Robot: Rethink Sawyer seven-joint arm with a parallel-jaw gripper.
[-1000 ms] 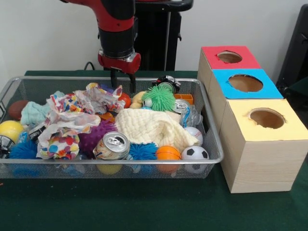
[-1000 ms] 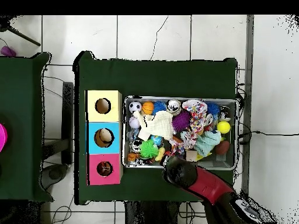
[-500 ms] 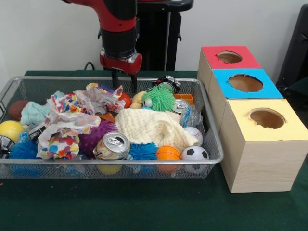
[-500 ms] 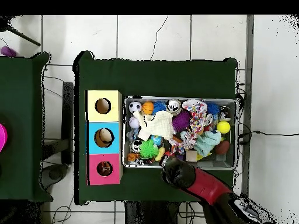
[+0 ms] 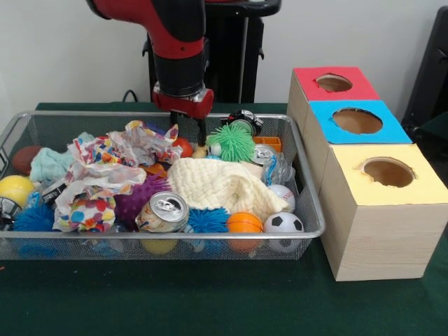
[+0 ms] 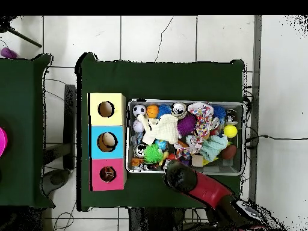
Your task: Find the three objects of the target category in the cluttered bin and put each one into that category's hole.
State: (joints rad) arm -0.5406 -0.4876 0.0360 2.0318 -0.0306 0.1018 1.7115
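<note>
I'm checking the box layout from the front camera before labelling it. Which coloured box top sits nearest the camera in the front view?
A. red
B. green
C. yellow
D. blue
C. In the front view the yellow box is lowest and largest in the row, with the blue box behind it and the red box farthest back; none of the boxes is green.

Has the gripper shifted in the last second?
Yes. In the front view the gripper moved rightward along the basket's far side, toward the green spiky ball.
</note>
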